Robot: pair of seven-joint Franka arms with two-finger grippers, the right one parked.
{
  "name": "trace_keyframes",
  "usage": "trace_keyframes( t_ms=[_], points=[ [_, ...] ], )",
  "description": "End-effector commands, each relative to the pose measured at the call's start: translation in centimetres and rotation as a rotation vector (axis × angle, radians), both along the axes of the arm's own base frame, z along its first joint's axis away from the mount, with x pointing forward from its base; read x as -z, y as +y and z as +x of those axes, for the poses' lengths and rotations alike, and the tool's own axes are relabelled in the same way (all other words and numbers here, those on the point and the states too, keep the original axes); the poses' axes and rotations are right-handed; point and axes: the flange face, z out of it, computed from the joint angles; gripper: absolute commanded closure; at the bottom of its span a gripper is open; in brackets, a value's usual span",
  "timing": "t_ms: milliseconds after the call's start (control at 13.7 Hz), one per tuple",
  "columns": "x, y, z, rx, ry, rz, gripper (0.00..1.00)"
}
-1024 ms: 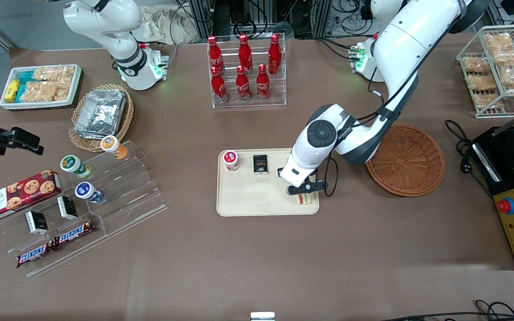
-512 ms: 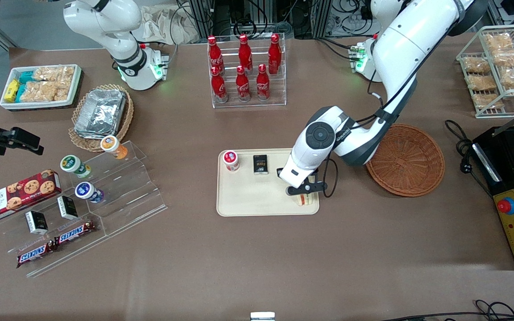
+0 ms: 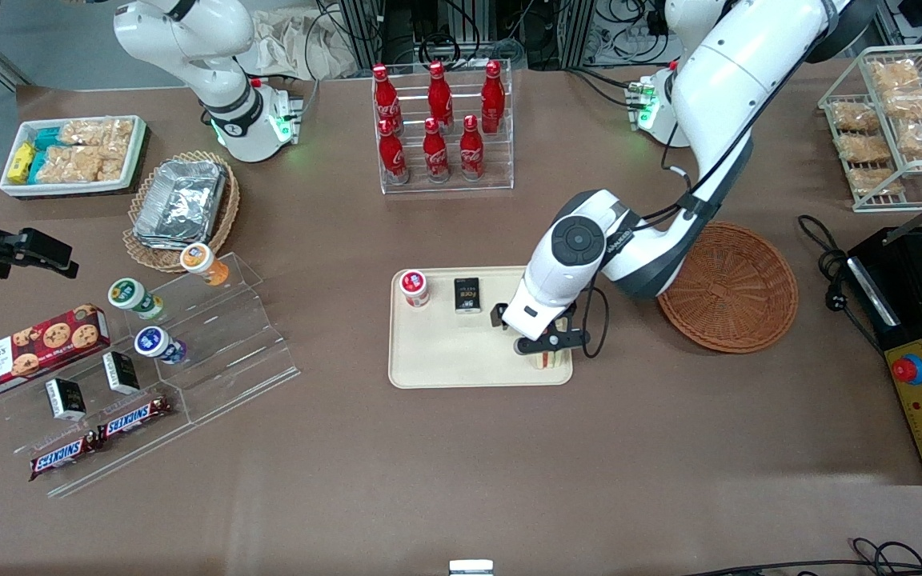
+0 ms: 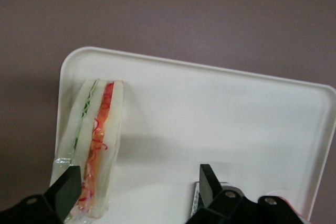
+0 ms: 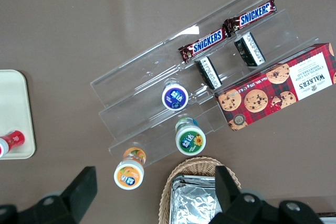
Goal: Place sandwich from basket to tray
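The pincer (image 3: 547,346) hangs low over the tray (image 3: 445,360), at the tray's corner nearest the front camera on the working arm's end. In the left wrist view its two black fingers (image 4: 67,190) stand spread apart, released, with bare tray between them. One finger sits just at the sandwich's edge; whether it touches the wrap I cannot tell. Nothing is held.

The sandwich (image 4: 94,145) lies on the tray, stood on its side so the cut edge faces up, showing a green line and a red strip between white bread, inside clear wrap. It sits right along the tray's rim (image 4: 60,103), near a rounded corner. In the front view the sandwich (image 3: 545,362) peeks out just below the pincer, at about 5 o'clock on the tray.

At 11 o'clock on the tray stands a red-capped cup (image 3: 414,286), and at 12 o'clock, beside it, a small black box (image 3: 467,294).

The basket (image 3: 737,292) rests on the bench (image 3: 461,464) toward the working arm's end, at 3 o'clock from the tray, apart from it. The arm's white elbow overlaps the basket's rim on the tray's side. No sandwich shows in the visible part of the basket.
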Motion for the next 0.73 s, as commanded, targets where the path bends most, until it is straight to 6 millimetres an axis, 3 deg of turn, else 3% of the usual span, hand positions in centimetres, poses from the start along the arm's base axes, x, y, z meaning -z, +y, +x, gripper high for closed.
trace_keyframes(
  t_ms=[0, 293, 439, 512, 585, 659],
  points=[
    [-7.5, 0.7, 2.3, -0.105, -0.029, 0.015, 0.0],
    [-19.5, 3.3, 6.3, -0.234, -0.037, -0.032, 0.0],
    [-23.2, 5.7, 5.7, -0.251, -0.021, 0.031, 0.0],
    [-25.4, 8.9, 5.9, -0.286, -0.02, 0.065, 0.0],
    [-28.2, 10.6, 4.9, -0.243, -0.03, 0.086, 0.0],
    [-29.7, 12.5, 4.2, -0.173, -0.029, 0.131, 0.0]
  ],
)
